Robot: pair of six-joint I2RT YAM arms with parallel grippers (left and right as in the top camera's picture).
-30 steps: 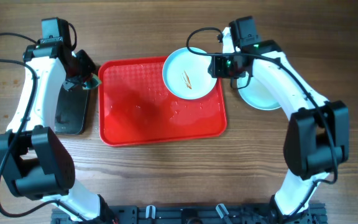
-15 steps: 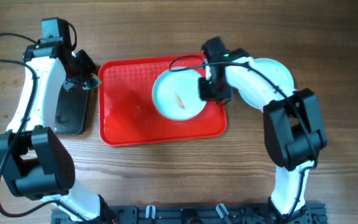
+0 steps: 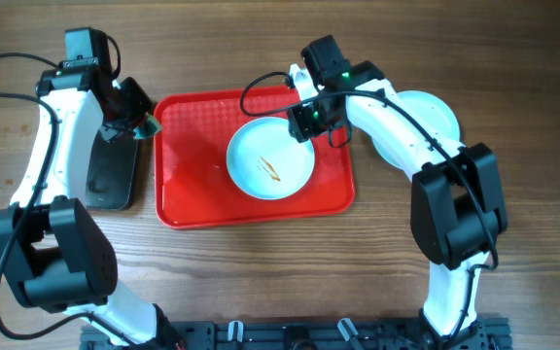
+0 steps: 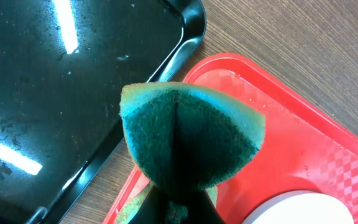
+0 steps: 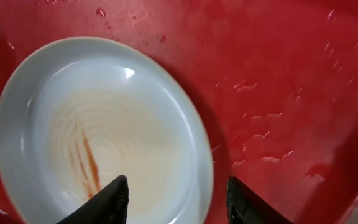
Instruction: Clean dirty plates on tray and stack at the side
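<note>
A pale plate [image 3: 268,158] with brown smears lies flat on the red tray [image 3: 192,190], right of its middle. My right gripper [image 3: 306,114] is open at the plate's far right rim. In the right wrist view the fingers [image 5: 179,202] straddle the rim of the plate [image 5: 98,143] with a wide gap, over the wet tray [image 5: 278,81]. My left gripper [image 3: 129,124] is shut on a green sponge [image 4: 191,137] and hovers by the tray's far left corner [image 4: 303,149]. More pale plates [image 3: 434,112] sit on the table to the right, partly hidden by my right arm.
A glossy black tray [image 3: 110,175] lies left of the red tray, under my left arm; it fills the left of the left wrist view [image 4: 73,81]. Water drops dot the red tray. Cables trail behind both arms on the wooden table.
My right gripper brought the smeared plate from the tray's far right corner toward its middle, and it now lies flat there with the fingers open. The left arm has not moved.
</note>
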